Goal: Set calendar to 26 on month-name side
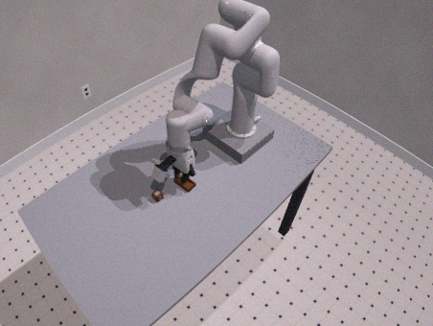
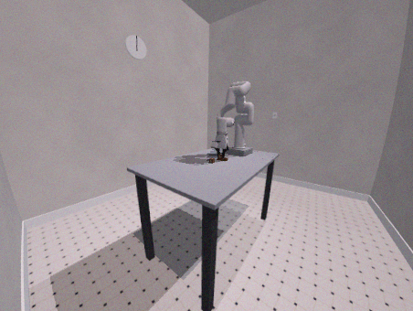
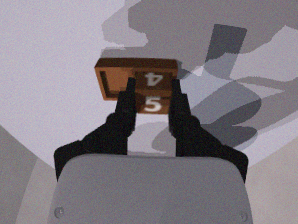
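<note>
The brown tray (image 1: 189, 186) (image 2: 224, 159) (image 3: 112, 63) lies on the table. A brown cube (image 3: 153, 104) is at the tray's right half in the wrist view, showing a white 5 on its near face and a 4, not upright in this view, on the darker face beyond. My gripper (image 1: 185, 177) (image 3: 153, 90) points down with one finger on each side of this cube, shut on it. The tray's left half is empty. The second cube (image 1: 157, 196) (image 2: 211, 161) lies on the table outside the tray; its digits are too small to read. The month's name is not visible.
The table (image 1: 158, 259) (image 2: 201, 183) carries the arm's grey base block (image 1: 241, 150) behind the tray. The arm's shadow falls across the table around the loose cube.
</note>
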